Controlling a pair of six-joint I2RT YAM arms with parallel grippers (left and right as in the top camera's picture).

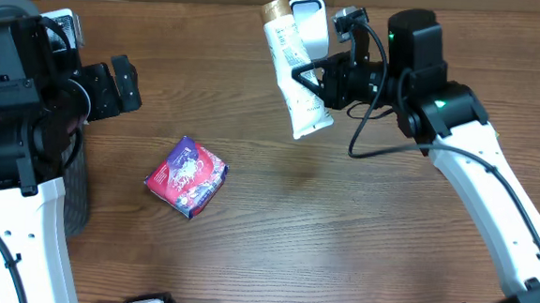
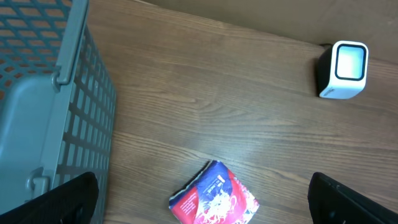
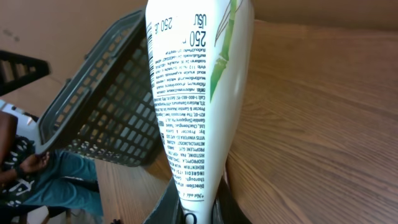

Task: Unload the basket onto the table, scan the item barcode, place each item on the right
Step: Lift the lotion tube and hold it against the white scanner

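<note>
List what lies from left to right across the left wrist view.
Basket → packet → scanner.

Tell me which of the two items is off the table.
The white tube, clamped in the right gripper and held up near the scanner. The red and purple packet lies flat on the wood, with no gripper touching it.

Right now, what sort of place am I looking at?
Probably a mock shop checkout on a wooden table: a small white barcode scanner, a grey shopping basket, and packaged goods, a white tube and a red packet.
</note>
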